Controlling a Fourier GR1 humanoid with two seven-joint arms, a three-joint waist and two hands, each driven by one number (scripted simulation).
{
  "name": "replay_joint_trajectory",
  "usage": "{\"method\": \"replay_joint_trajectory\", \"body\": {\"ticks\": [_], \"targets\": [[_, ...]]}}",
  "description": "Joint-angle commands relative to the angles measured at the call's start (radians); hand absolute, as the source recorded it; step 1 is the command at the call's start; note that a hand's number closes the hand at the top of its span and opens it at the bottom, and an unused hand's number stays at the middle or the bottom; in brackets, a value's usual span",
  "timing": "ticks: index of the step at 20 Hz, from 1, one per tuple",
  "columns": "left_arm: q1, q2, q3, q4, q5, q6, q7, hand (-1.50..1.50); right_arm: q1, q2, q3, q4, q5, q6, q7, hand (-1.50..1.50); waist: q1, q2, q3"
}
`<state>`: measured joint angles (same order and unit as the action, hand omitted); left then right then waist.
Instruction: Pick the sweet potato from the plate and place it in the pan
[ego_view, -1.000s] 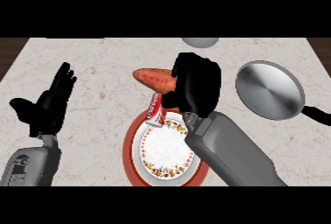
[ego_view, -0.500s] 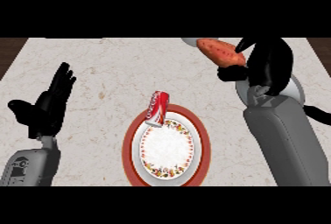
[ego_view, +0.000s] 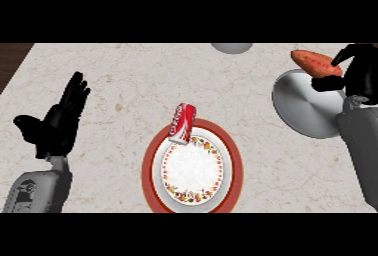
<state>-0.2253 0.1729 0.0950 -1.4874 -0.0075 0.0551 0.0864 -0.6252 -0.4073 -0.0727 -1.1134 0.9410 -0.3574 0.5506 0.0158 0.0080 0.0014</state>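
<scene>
right hand (ego_view: 358, 70): moved from frame centre to the upper right, fingers curled round its load
sweet potato (ego_view: 314, 63): carried off the plate (ego_view: 230, 165), now at the pan's (ego_view: 306, 105) upper edge

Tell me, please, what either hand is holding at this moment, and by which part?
The right hand holds the sweet potato by its right end, above the pan's far rim. The left hand rests open, holding nothing.

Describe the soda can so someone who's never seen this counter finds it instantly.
Start at the plate with the red rim, near the counter's front middle. At the plate's far left edge lies a soda can, on its side, partly over the rim. It is the only red cylinder with white lettering; the orange sweet potato is far right, above the pan.
</scene>
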Motion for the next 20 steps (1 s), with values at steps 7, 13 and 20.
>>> {"method": "replay_joint_trajectory", "body": {"ticks": [7, 13, 20], "targets": [[-0.042, -0.019, -0.005, 0.027, -0.003, 0.006, -0.005, 0.00, -0.155, -0.089, -0.197, 0.588, -0.111, -0.236, -0.389, 1.50, 0.025, 0.010, 0.001], [-0.059, 0.026, 0.027, 0.041, 0.026, -0.039, -0.008, 0.00, -0.166, -0.056, -0.300, 0.701, -0.282, -0.065, -0.478, -1.50, 0.035, 0.016, 0.003], [-0.049, -0.015, -0.013, 0.041, -0.013, -0.008, -0.023, 0.00, -0.163, -0.100, -0.382, 0.840, -0.373, 0.040, -0.714, -1.50, 0.031, 0.014, 0.003]]}}
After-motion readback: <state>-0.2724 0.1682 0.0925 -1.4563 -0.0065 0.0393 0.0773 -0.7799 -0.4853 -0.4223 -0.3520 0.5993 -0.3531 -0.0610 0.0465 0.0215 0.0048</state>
